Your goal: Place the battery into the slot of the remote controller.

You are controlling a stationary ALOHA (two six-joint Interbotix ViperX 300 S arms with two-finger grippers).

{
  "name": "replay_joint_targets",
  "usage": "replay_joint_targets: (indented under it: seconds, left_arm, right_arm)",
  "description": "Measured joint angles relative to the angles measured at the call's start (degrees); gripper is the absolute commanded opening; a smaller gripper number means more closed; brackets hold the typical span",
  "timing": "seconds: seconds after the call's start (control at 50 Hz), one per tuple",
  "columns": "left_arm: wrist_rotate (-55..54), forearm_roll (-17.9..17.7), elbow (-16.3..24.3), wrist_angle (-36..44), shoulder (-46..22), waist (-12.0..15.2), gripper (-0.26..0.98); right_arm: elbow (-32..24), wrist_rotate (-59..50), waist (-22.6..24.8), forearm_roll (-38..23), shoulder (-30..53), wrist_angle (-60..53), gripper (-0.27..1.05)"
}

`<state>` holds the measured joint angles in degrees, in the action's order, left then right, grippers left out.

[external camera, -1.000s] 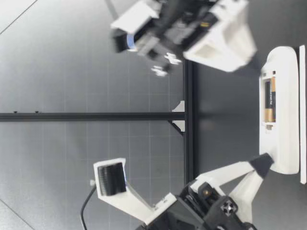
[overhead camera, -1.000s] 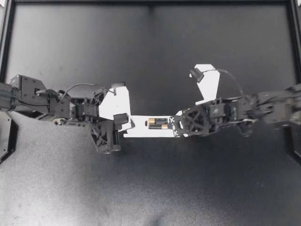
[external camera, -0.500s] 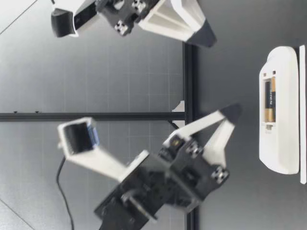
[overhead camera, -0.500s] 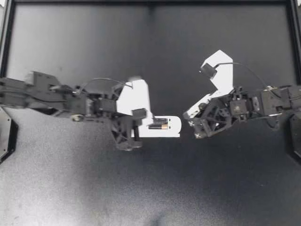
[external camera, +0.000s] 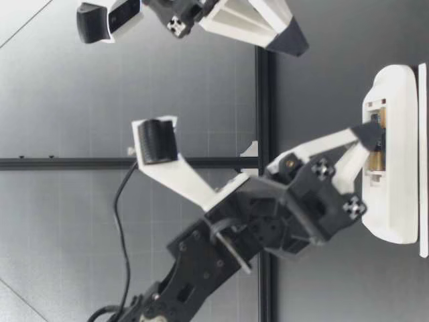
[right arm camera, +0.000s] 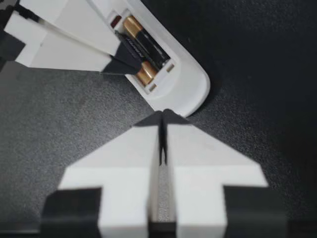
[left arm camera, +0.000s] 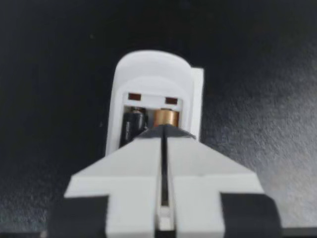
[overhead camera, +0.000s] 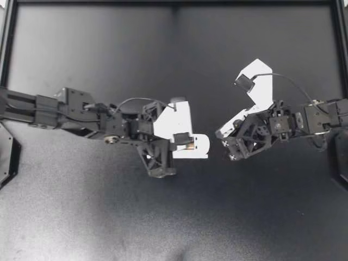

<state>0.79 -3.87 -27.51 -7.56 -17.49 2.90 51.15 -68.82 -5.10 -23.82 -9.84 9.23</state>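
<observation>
The white remote (overhead camera: 200,147) lies on the black mat with its battery bay open upward. Two batteries (left arm camera: 166,117) sit side by side in the bay, one showing its copper end. My left gripper (overhead camera: 185,142) is shut, and its joined black tips rest on the batteries (right arm camera: 143,49) in the bay. The low view shows those tips (external camera: 372,134) down at the remote's (external camera: 392,100) bay. My right gripper (overhead camera: 218,133) is shut on nothing and hovers just off the remote's rounded end (right arm camera: 185,91), raised above the table (external camera: 298,47).
A black mat (overhead camera: 174,217) covers the table inside a black frame rail (overhead camera: 174,3). White camera mounts stick up from both wrists (overhead camera: 255,81). A flat white strip (external camera: 422,161) lies beside the remote.
My left gripper has moved level from the remote's end with shut tips onto the batteries. My right gripper pulled back off the remote and lifted.
</observation>
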Motion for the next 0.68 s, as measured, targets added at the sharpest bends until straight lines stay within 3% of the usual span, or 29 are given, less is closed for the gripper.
replay_joint_targets:
  seconds: [0.36, 0.68]
  left_arm:
    - [-0.9, 0.0, -1.4, -1.8, 2.2, 0.0, -0.15]
    - [-0.3, 0.0, -7.4, -1.8, 13.6, -0.2, -0.15]
  right_arm:
    - [0.2, 0.2, -0.1, -2.3, -1.7, -1.3, -0.1]
    - [-1.8, 0.4, -0.1, -16.0, -1.9, -8.5, -0.1]
